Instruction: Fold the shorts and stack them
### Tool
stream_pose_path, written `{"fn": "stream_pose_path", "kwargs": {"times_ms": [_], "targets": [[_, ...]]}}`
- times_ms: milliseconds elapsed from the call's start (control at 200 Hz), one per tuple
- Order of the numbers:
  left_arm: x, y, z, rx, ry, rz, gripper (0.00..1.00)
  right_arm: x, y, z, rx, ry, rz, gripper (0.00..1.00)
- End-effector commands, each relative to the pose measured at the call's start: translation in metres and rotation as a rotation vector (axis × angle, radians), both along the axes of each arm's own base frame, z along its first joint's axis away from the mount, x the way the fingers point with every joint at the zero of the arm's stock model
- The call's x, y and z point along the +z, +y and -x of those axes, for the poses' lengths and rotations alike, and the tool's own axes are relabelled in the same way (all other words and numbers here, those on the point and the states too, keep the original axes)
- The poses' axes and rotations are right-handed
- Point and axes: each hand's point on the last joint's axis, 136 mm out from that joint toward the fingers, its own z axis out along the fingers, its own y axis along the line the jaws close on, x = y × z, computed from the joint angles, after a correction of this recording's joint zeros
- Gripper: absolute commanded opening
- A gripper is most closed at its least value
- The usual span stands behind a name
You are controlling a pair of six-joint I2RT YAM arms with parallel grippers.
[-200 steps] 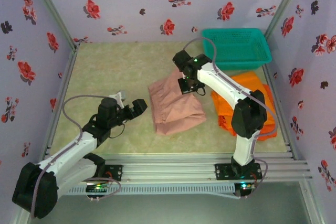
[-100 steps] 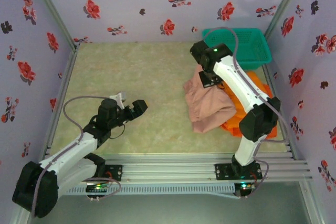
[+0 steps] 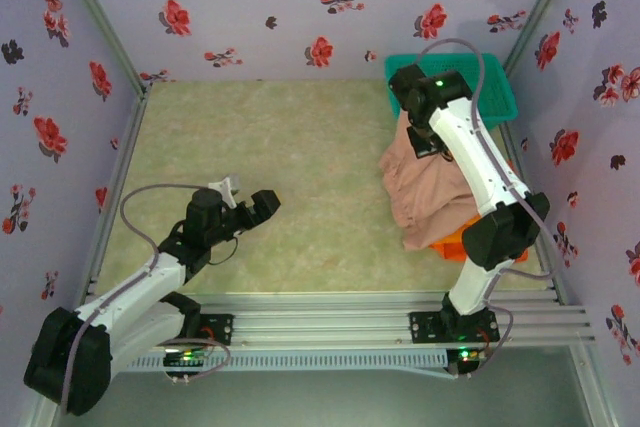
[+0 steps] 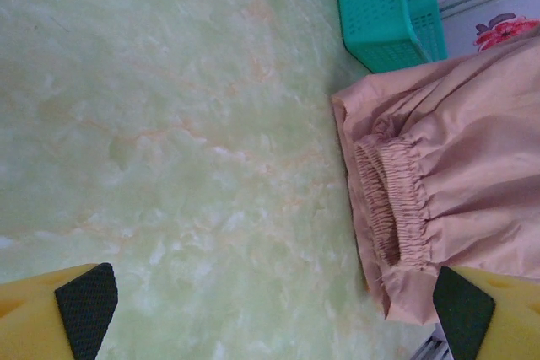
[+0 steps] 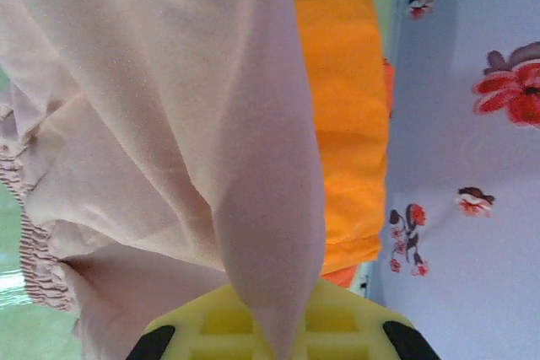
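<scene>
The dusty pink-brown shorts (image 3: 432, 192) hang from my right gripper (image 3: 426, 139), which is shut on a pinch of the cloth. Their lower part drapes over the orange shorts (image 3: 452, 244) at the right side of the table. In the right wrist view the pink cloth (image 5: 169, 107) runs down into my gripper (image 5: 272, 345), with folded orange shorts (image 5: 342, 124) beneath it. My left gripper (image 3: 262, 205) stands open and empty low over the table, left of centre. The left wrist view has its pads (image 4: 84, 305) wide apart and the pink shorts' gathered waistband (image 4: 396, 200) beyond.
A teal mesh basket (image 3: 500, 87) sits in the far right corner, just behind the right gripper; its corner (image 4: 388, 6) is in the left wrist view too. Flowered walls close in the table on three sides. Bare green tabletop (image 3: 280, 137) spreads across the left and middle.
My right arm has carried the pink-brown shorts from the table's middle to the right, over the orange shorts. The left arm has not moved.
</scene>
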Motion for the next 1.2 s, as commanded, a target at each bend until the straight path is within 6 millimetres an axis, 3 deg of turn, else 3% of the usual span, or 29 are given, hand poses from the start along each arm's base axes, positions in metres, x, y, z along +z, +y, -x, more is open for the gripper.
{"fn": "stream_pose_path", "kwargs": {"times_ms": [0, 225, 450, 680, 1195], "targets": [[-0.002, 0.002, -0.001, 0.004, -0.003, 0.008, 0.99, 0.028, -0.031, 0.007, -0.014, -0.031, 0.108, 0.00], [-0.003, 0.003, -0.001, 0.009, -0.001, 0.007, 0.99, 0.039, -0.068, 0.006, -0.063, -0.034, 0.198, 0.00], [-0.006, 0.005, -0.002, 0.014, 0.008, 0.004, 0.99, 0.036, -0.096, -0.003, -0.094, -0.036, 0.232, 0.00], [-0.009, 0.005, -0.003, 0.015, 0.016, -0.005, 1.00, 0.004, -0.120, -0.011, -0.105, 0.019, 0.258, 0.00], [-0.006, 0.004, -0.007, 0.010, 0.013, -0.015, 1.00, -0.047, -0.161, -0.019, -0.202, 0.050, 0.228, 0.00]]}}
